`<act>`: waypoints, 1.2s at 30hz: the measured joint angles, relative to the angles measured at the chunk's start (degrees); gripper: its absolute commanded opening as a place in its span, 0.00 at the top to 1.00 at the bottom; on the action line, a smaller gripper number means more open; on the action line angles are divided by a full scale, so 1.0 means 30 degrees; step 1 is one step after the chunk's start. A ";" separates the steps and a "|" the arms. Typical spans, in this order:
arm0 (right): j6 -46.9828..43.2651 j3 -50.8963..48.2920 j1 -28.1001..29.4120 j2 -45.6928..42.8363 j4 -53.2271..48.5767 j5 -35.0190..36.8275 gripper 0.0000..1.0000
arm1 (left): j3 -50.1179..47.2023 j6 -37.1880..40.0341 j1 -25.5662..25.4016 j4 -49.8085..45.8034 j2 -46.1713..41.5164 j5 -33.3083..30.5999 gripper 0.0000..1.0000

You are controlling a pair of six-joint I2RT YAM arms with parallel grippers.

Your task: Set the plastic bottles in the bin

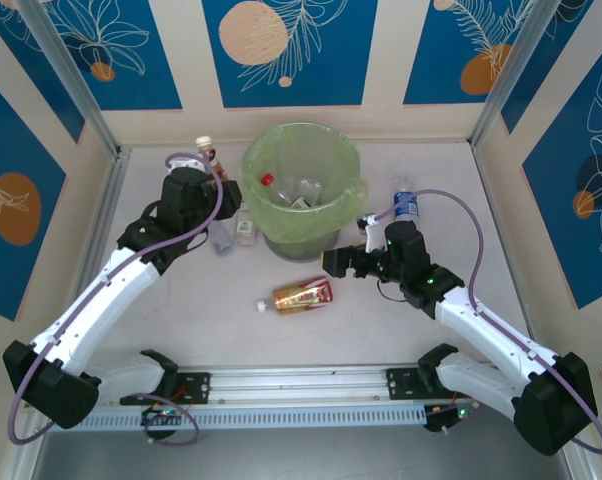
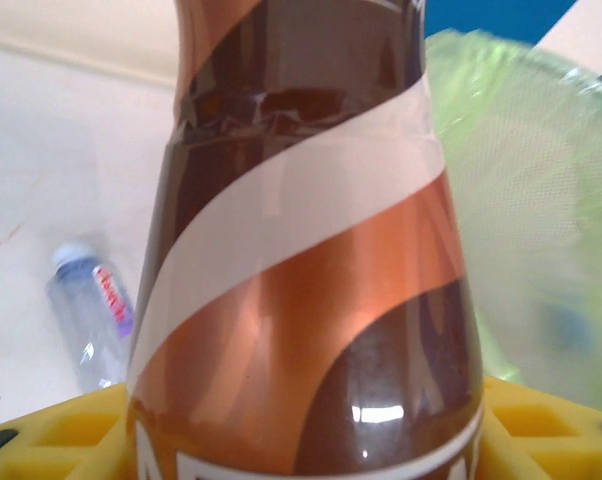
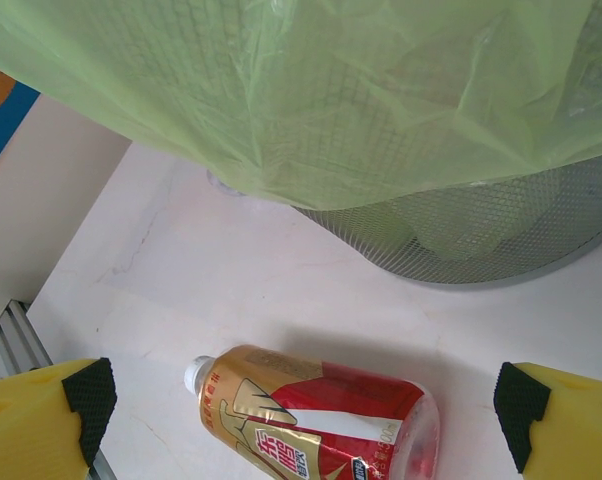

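Snugly, left tool (image 2: 301, 445) clasps glossy copper-brown bottle (image 2: 311, 260)

Brown bottle (image 2: 311, 300) (held), red-gold bottle (image 1: 303, 295) lying, green-lined bin (image 1: 253, 170)

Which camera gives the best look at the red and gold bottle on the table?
The right wrist view: the red-gold bottle lies close up, white cap and label clear, though the bottom edge crops it. The top external view shows the bottle whole but small, lying before the bin.
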 measured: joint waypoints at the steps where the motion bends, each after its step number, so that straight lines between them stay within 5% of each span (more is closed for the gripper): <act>1: 0.0000 0.0000 0.0000 0.0000 -0.0007 0.0000 0.00 | 0.0291 0.0284 0.0007 0.0372 0.0189 0.0219 0.43; 12: 0.0015 0.0000 0.0000 -0.0299 -0.0277 0.0554 0.00 | 0.4546 0.3337 0.0000 0.3657 0.3869 0.4065 0.42; 22: 0.0080 0.0000 0.0000 -0.0962 -0.0969 0.1443 0.00 | 0.8619 0.4801 -0.0058 0.2667 0.8466 0.6900 0.42; 36: 0.0066 0.0058 0.0000 -0.1086 -0.2302 0.1953 0.00 | 1.2830 1.3267 -0.0685 -0.1348 1.2196 0.5967 0.41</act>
